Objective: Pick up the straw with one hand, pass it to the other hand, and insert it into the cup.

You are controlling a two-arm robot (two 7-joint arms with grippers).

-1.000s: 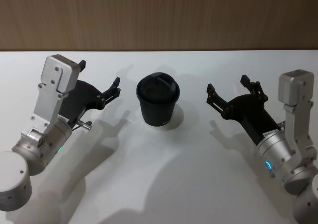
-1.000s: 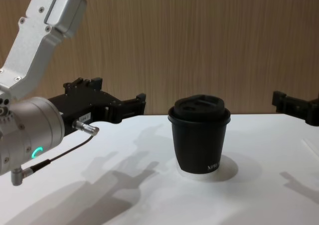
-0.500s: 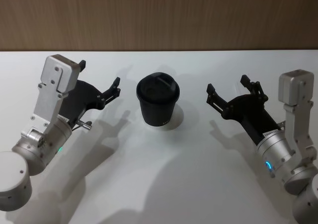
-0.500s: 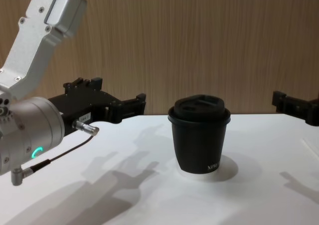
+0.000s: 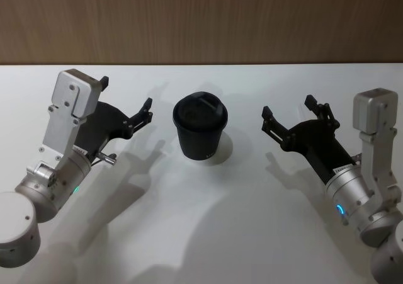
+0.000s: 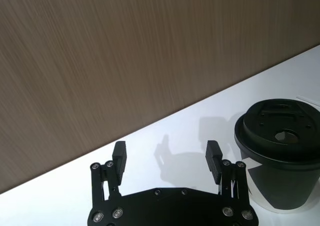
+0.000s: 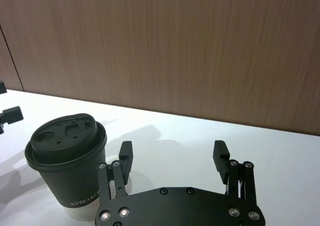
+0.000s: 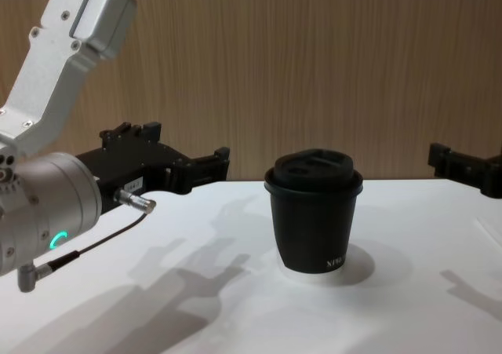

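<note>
The black cup [image 5: 200, 130] with its black sip lid stands upright mid-table, also seen in the chest view [image 8: 315, 217]. My left gripper [image 5: 126, 92] hovers open to the cup's left, its fingers pointing toward the back wall with nothing between them. In the left wrist view the gripper [image 6: 166, 151] has the cup [image 6: 280, 156] off to one side. My right gripper [image 5: 288, 106] hangs open and empty to the cup's right. Its own view shows the gripper [image 7: 172, 151] beside the cup [image 7: 65, 161]. The straw is faintly in view.
The white table [image 5: 208, 227] runs back to a wooden wall [image 5: 201, 19]. Both silver arms reach in from the near corners, the left arm [image 8: 47, 197] large in the chest view. The right gripper's tip [image 8: 451, 162] shows at that view's edge.
</note>
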